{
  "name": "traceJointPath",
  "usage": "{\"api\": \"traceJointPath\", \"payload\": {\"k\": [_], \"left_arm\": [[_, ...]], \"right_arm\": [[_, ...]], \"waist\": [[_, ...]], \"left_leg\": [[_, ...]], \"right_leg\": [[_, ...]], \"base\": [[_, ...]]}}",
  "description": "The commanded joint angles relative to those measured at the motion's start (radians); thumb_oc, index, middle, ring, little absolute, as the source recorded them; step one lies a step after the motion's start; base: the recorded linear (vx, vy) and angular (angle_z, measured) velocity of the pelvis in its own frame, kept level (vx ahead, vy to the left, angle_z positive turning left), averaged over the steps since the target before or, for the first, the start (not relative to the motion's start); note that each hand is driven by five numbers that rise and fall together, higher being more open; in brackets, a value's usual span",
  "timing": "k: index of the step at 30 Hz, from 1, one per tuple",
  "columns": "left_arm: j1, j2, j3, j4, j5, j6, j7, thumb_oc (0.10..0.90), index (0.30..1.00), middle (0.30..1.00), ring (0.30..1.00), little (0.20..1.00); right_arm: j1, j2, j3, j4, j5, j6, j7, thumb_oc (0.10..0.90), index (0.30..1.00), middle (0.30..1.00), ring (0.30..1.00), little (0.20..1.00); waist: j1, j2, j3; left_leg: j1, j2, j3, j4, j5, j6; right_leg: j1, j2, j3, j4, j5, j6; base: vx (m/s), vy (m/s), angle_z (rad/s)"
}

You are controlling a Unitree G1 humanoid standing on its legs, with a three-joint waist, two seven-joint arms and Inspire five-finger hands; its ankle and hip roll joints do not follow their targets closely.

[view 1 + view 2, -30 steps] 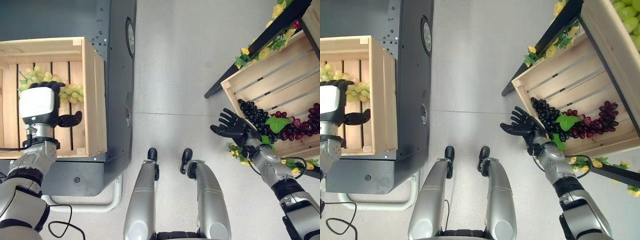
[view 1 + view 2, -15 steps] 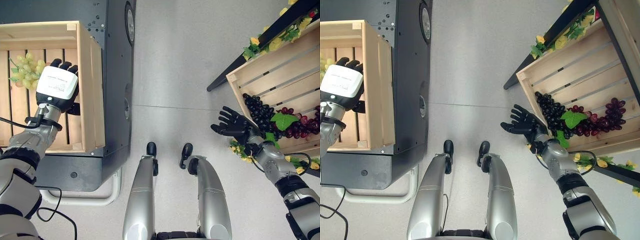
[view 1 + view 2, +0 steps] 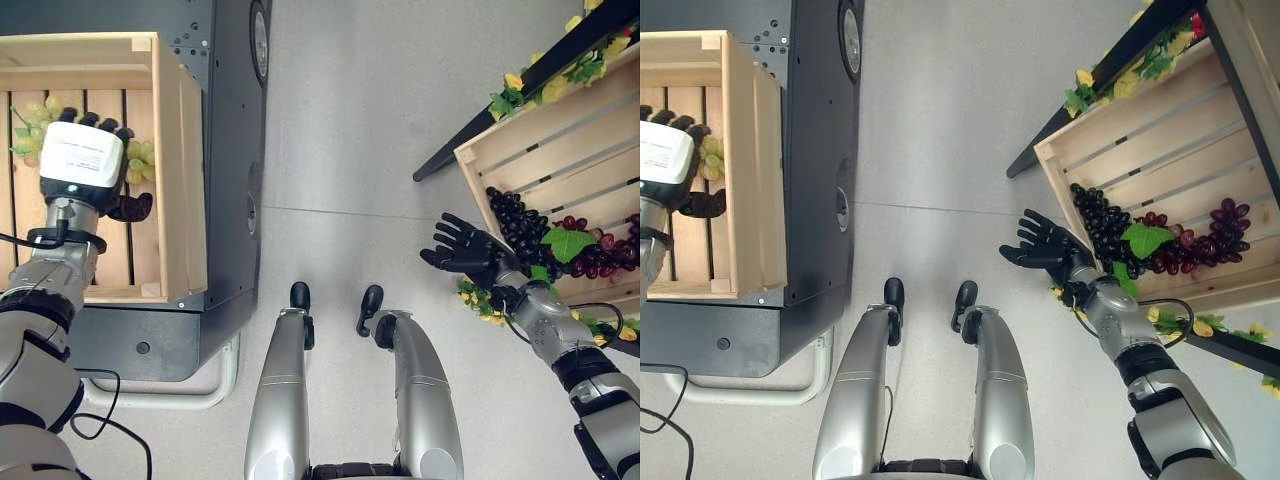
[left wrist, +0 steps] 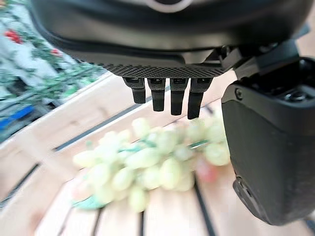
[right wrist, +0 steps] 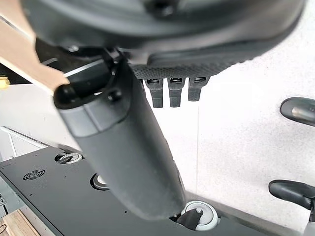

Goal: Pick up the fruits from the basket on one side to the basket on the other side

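Left hand (image 3: 84, 165) sits inside the left crate (image 3: 170, 180), open fingers just over the green grapes (image 4: 147, 164); crate walls box it in on all sides, top is free. Right hand (image 3: 462, 250) hangs open over bare floor (image 3: 350, 150), just off the right crate's (image 3: 520, 140) near corner. Wide open floor lane between the crates.

The left arm reaches forward and bends at the elbow, and its robot hand (image 3: 84, 166) hangs palm down with the white back cover facing up. Its fingers (image 4: 177, 101) are straight and relaxed, the thumb (image 3: 130, 208) standing out to the side, and nothing is held. The right arm stretches out to the right; its robot hand (image 3: 463, 250) is spread wide, fingers fanned, empty.
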Motion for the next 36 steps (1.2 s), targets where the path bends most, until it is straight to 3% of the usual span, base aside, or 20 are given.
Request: {"api": "traceJointPath", "payload": {"k": [1,9,10,16,22,26,27,28,31,36], "left_arm": [[-0.059,0.086,0.088,0.036,-0.031,0.043,0.044,0.800,0.900,0.900,0.900,0.900],[-0.123,0.066,0.026,0.011,0.010,-0.069,-0.047,0.800,0.900,0.900,0.900,0.900],[-0.130,0.057,-0.003,-0.003,0.025,-0.093,-0.059,0.800,0.900,0.900,0.900,0.900],[-0.176,0.053,-0.067,-0.057,0.065,-0.139,-0.072,0.800,0.900,0.900,0.900,0.900],[-0.203,0.056,-0.120,-0.081,0.105,-0.132,-0.089,0.800,0.900,0.900,0.900,0.900],[-0.217,0.059,-0.152,-0.079,0.077,-0.054,-0.177,0.800,0.900,0.900,0.900,0.900],[-0.219,0.061,-0.156,-0.077,0.066,-0.019,-0.200,0.624,0.636,0.636,0.636,0.636],[-0.217,0.063,-0.157,-0.074,0.052,0.003,-0.211,0.400,0.300,0.300,0.300,0.300],[-0.208,0.062,-0.146,-0.053,0.017,0.059,-0.211,0.400,0.300,0.300,0.300,0.300],[-0.179,0.061,-0.114,-0.009,-0.006,0.095,-0.209,0.400,0.300,0.300,0.300,0.300]], "right_arm": [[0.010,-0.112,-0.017,-0.036,0.057,-0.055,0.056,0.800,0.900,0.900,0.900,0.900],[-0.028,-0.117,-0.013,-0.036,0.067,-0.047,0.055,0.800,0.900,0.900,0.900,0.900],[-0.025,-0.113,-0.005,-0.038,0.066,-0.047,0.055,0.800,0.900,0.900,0.900,0.900],[-0.035,-0.123,-0.004,-0.054,0.074,-0.046,0.039,0.800,0.900,0.900,0.900,0.900],[-0.033,-0.128,-0.004,-0.043,0.084,-0.048,0.054,0.800,0.900,0.900,0.900,0.900],[-0.041,-0.137,0.000,-0.043,0.112,-0.054,0.058,0.800,0.900,0.900,0.900,0.900],[-0.042,-0.139,0.000,-0.043,0.122,-0.057,0.062,0.800,0.900,0.900,0.900,0.900],[-0.043,-0.140,0.000,-0.044,0.128,-0.058,0.065,0.800,0.900,0.900,0.900,0.900],[-0.048,-0.144,0.004,-0.051,0.144,-0.060,0.070,0.800,0.900,0.900,0.900,0.900],[-0.034,-0.138,0.003,-0.055,0.158,-0.068,0.091,0.800,0.900,0.900,0.900,0.900]], "waist": [[0.003,0.022,-0.013],[0.002,0.014,-0.013],[0.002,0.011,-0.013],[-0.004,0.003,-0.013],[-0.006,-0.002,-0.013],[-0.007,-0.003,-0.013],[-0.007,-0.003,-0.013],[-0.008,-0.003,-0.013],[-0.007,-0.004,-0.013],[-0.004,-0.006,-0.013]], "left_leg": [[0.079,-0.012,0.073,-0.098,0.019,0.033],[0.031,-0.012,0.075,-0.085,0.030,0.046],[0.047,-0.013,0.069,-0.081,0.010,0.041],[-0.003,-0.009,0.075,-0.068,0.021,0.054],[-0.025,-0.007,0.074,-0.064,0.021,0.056],[-0.037,-0.008,0.074,-0.064,0.022,0.057],[-0.040,-0.008,0.073,-0.063,0.022,0.056],[-0.043,-0.008,0.073,-0.061,0.021,0.056],[-0.048,-0.004,0.075,-0.057,0.019,0.056],[-0.013,-0.004,0.073,-0.063,0.004,0.046]], "right_leg": [[0.096,-0.004,-0.008,-0.063,0.044,0.012],[0.050,-0.010,-0.020,-0.046,0.059,0.004],[0.066,-0.007,-0.014,-0.043,0.048,0.018],[0.019,-0.010,-0.025,-0.034,0.066,0.011],[-0.003,-0.012,-0.030,-0.033,0.075,0.016],[-0.017,-0.012,-0.033,-0.034,0.079,0.017],[-0.019,-0.013,-0.034,-0.034,0.080,0.018],[-0.021,-0.013,-0.034,-0.035,0.081,0.018],[-0.024,-0.015,-0.038,-0.031,0.078,0.018],[0.011,-0.015,-0.037,-0.033,0.062,0.029]], "base": [[-0.01,0.038,0.02],[-0.01,0.025,0.01],[0.00,0.000,0.00],[-0.02,0.007,0.00],[0.00,0.005,0.01],[-0.01,0.005,0.02],[0.00,0.000,0.00],[0.00,0.000,0.00],[0.01,-0.002,0.00],[0.01,-0.005,0.00]]}}
